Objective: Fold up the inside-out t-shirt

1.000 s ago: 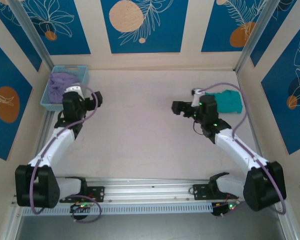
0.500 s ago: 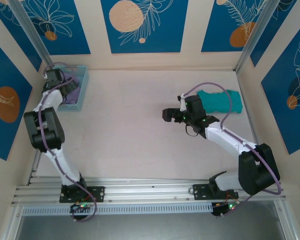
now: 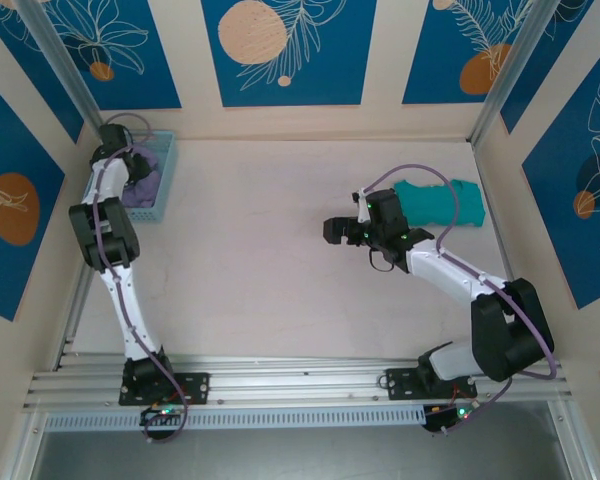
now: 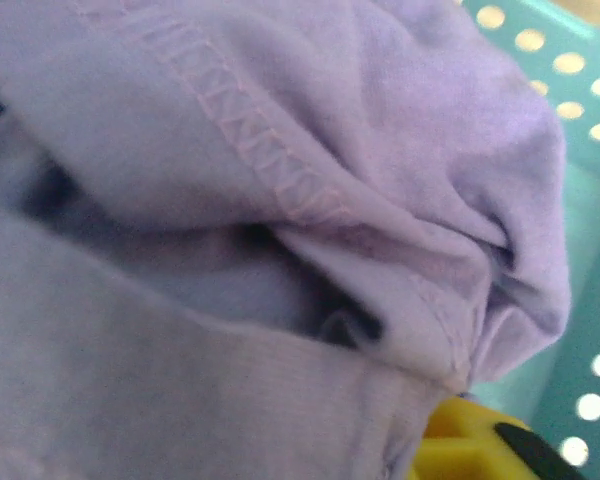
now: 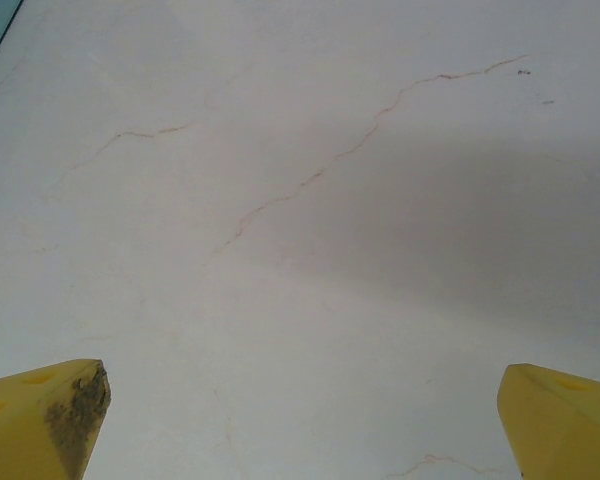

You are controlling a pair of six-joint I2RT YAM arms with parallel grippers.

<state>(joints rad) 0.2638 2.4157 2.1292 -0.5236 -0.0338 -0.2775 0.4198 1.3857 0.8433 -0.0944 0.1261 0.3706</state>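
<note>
We are looking at the table [image 3: 280, 270], whose middle is lying bare. The inside-out t-shirt [image 3: 148, 188] is sitting bunched in the light blue basket [image 3: 167, 165] at the far left corner. Crumpled like this, it is giving us no long axis to read. In the left wrist view, a stitched hem is crossing the folds of the t-shirt [image 4: 280, 150], and the perforated wall of the basket [image 4: 590, 210] is showing just beyond them. A smaller teal garment [image 3: 440, 203] is lying at the far right, well apart from the shirt.

The left gripper [image 3: 132, 165] is reaching down into the basket and pressing right against the fabric, so we are judging the left arm far the nearer one for pulling the shirt out. One yellow finger [image 4: 450, 445] is poking out beneath a fold. The cloth is hiding the jaws, so we cannot tell whether they are pinching it.

The right gripper [image 3: 338, 230] is hovering over bare table right of centre, pointing left, with the basket lying well away to its far left. Its fingertips [image 5: 50, 415] are standing wide apart, with nothing between them.
</note>
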